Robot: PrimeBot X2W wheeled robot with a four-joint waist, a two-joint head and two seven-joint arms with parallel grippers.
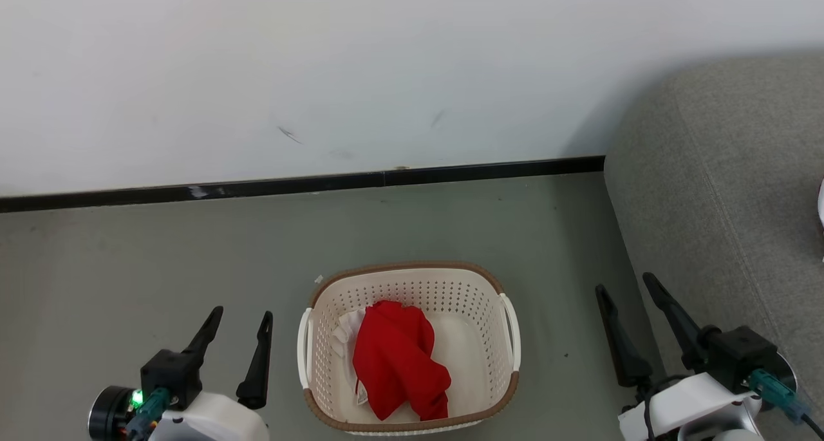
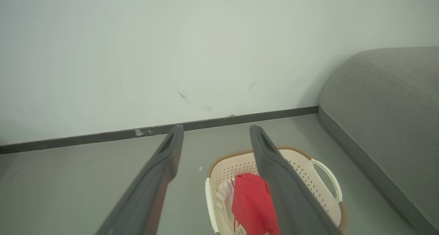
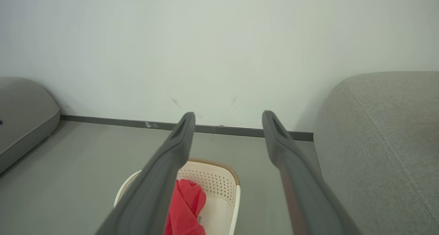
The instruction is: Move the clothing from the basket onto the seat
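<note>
Clothing [image 1: 396, 357] lies bunched in the basket [image 1: 412, 268] on the floor [image 1: 161, 267], well apart from the seat [image 1: 721, 170] to the right. It looks soft, light and floppy (likely to sag and trail), so pinch a raised fold atop the heap. The left gripper [image 1: 243, 312] and right gripper [image 1: 626, 282] both stand spread, holding nothing.

Scuffed white wall [image 1: 386, 55], black skirting strip [image 1: 290, 185], grey floor [image 1: 129, 267].

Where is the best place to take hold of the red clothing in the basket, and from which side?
Probably pinch the bunched red fold at the middle of the clothing, coming straight down from above: the basket walls enclose it on every side, so only the open top gives access.
</note>
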